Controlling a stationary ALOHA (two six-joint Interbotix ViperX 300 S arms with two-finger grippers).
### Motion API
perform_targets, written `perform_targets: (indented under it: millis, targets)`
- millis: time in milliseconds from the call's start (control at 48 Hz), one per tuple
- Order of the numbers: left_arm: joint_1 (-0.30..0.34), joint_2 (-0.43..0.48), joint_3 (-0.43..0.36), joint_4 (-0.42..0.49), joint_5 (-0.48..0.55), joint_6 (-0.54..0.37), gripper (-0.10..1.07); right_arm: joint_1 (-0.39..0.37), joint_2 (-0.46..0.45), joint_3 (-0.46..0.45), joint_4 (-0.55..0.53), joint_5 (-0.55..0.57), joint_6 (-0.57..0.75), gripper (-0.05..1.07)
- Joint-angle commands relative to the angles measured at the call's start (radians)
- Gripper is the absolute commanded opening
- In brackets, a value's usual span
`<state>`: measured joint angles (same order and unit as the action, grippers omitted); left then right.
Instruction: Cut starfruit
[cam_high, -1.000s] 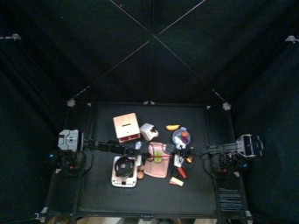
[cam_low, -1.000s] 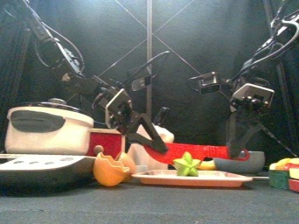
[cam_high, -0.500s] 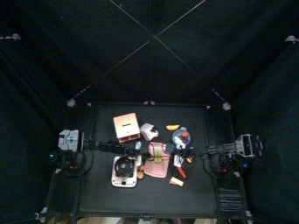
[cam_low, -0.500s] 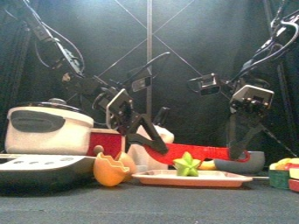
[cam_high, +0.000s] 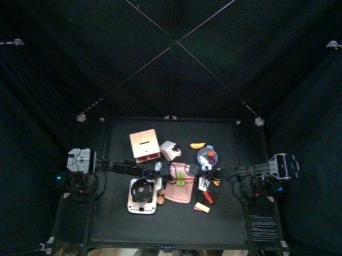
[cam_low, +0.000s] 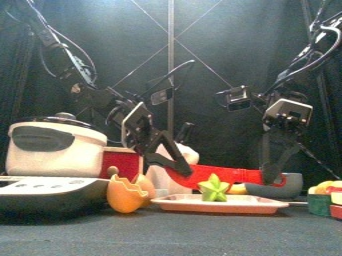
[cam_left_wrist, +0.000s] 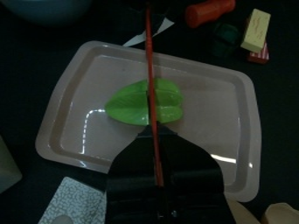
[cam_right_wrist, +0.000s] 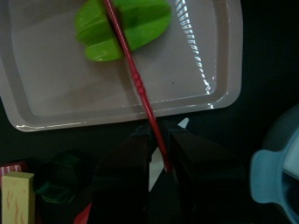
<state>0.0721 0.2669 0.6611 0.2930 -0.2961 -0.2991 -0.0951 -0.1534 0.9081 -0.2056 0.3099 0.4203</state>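
Left of the tray (cam_left_wrist: 77, 87), a white lidded pot (cam_low: 54, 145) stands on a toy hob, and a cracked orange toy eggshell lies just beside the tray's left end. On the tray, near its middle, sits the starfruit (cam_left_wrist: 131, 103), whole and green, resting on its ribs with nothing bracing it. The left claw (cam_left_wrist: 156, 159) hangs over the tray's left side with its jaws closed on a thin red blade (cam_left_wrist: 149, 70), which runs edge-on straight across the top of the fruit. Over the tray's right part, the right claw (cam_right_wrist: 158, 144) is likewise clamped on a red blade crossing the fruit; I cannot tell whether the two arms share one knife or each hold their own. Right of the tray lie small yellow and red blocks (cam_low: 325, 190), well clear of the work. The starfruit looks light, waxy and slick, with firm ridges over soft flesh, so it is likely to rock or skate on the smooth tray under a downward press. A hold, if one is needed, would sit best across two ridges near one end, away from the cutting line. Set against the pictures from a second and half a second ago, almost nothing differs: fruit, tray and blade lie in the same places, and only the left arm appears to have shifted very slightly.
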Motion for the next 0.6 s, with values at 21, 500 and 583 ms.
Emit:
perform_targets:
  millis: [21,500,583]
  targets:
    - [-0.005,-0.009,-0.006,-0.006,0.012,-0.002,0.26,-0.003,-0.009,-0.018,0.005,-0.005,0.003,0.56]
    - [-0.005,-0.041,-0.020,-0.003,0.018,0.005,0.26,-0.003,-0.029,-0.020,0.005,0.002,0.002,0.56]
    - [-0.006,-0.048,-0.020,-0.002,0.020,0.005,0.26,-0.003,-0.032,-0.020,0.006,0.003,0.003,0.56]
